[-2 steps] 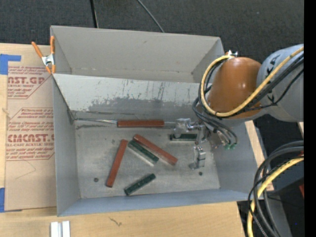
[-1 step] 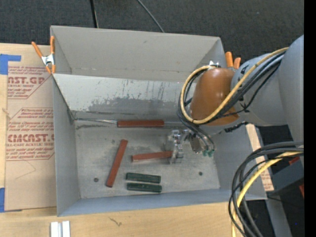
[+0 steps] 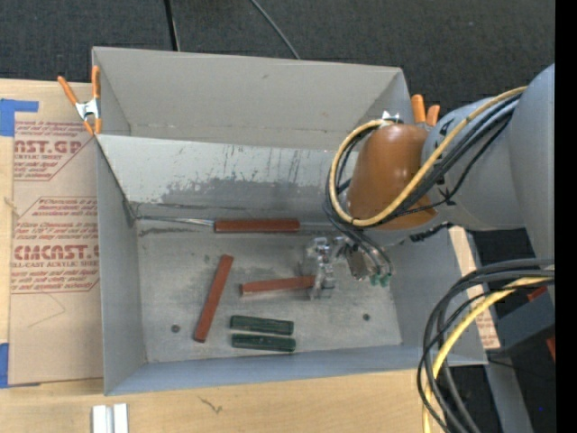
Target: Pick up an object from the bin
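By the right end of the middle red-brown stick (image 3: 275,287) sits the gripper (image 3: 321,273), grip unclear

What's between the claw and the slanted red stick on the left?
In the camera view, a shorter red stick spans that stretch from the claw toward the slanted red stick.

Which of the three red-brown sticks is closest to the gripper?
The short red-brown stick lying level mid-bin: its right end reaches the gripper. The long stick by the back wall and the slanted stick at left lie apart.
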`<state>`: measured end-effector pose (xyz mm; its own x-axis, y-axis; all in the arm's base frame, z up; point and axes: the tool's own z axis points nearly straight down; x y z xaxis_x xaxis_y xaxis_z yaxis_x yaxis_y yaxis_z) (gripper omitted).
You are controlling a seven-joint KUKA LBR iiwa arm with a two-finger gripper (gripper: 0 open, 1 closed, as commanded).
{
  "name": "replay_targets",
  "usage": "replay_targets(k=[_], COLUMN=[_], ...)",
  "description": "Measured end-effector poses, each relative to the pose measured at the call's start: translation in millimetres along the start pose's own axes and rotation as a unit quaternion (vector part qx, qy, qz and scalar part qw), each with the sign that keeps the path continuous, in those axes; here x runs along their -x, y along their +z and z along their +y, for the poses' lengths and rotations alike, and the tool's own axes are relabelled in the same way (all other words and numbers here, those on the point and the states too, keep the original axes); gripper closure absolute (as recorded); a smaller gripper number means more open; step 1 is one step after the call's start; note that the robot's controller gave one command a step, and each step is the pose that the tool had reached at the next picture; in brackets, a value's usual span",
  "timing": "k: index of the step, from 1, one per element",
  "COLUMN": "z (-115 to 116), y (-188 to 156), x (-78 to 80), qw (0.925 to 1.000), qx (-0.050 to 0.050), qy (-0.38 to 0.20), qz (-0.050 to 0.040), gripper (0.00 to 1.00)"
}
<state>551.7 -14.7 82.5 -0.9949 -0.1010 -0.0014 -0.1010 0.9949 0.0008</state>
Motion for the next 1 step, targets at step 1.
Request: replay_targets(k=[1], z=[19.3], y=[-129.4], x=[27.9], qw=[0.9999], qx=[0.000], qy=[-0.016], qz=[-0.0009], gripper=[1.00])
